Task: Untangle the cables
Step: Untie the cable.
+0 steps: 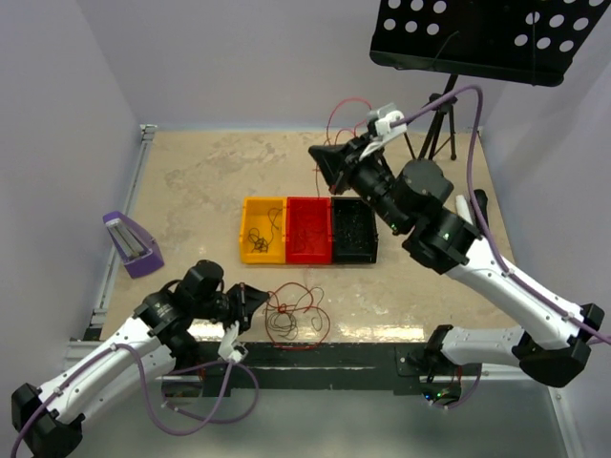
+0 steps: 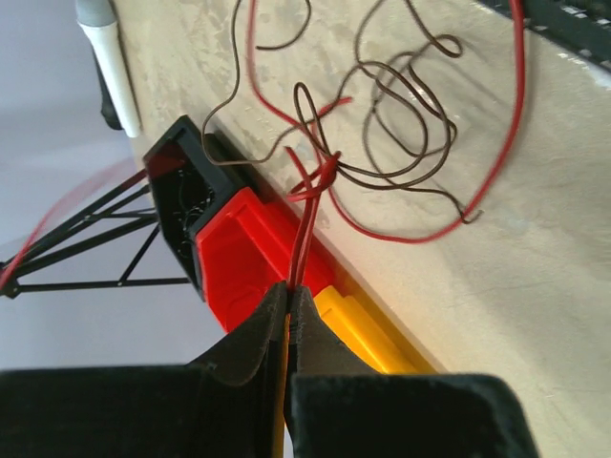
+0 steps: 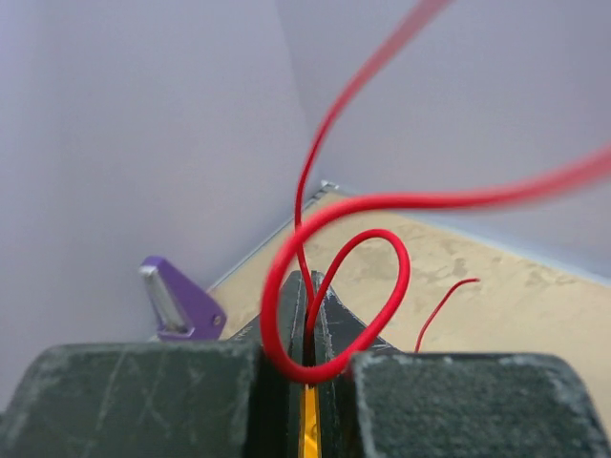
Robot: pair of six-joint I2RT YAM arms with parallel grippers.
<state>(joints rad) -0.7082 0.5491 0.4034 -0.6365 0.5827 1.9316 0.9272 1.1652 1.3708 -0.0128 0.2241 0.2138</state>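
**Fingers (image 2: 250, 343) pinched on red wire on both sides, tangle (image 1: 294, 320) right off the left tips**

So the left gripper (image 2: 289, 303) has its pads pressed flat together on one red strand (image 2: 307, 224). That strand runs pretty much straight out from the tips into the knot of the tangle. The whole curly pile lies on the table (image 1: 191, 181) near the front edge, just beside that gripper, so the left arm is way nearer.

The right gripper (image 3: 310, 310) is clamped on a red loop (image 3: 405, 279) too. It's up high behind the trays (image 1: 307, 200) though, well apart from the pile. Can't tell if its wire joins the pile at all.

The wires are hair-thin, springy and glossy, red mixed with dark brown. My guess is that pulling along the strand's own line just cinches the knot, so teasing it sideways looks safer.
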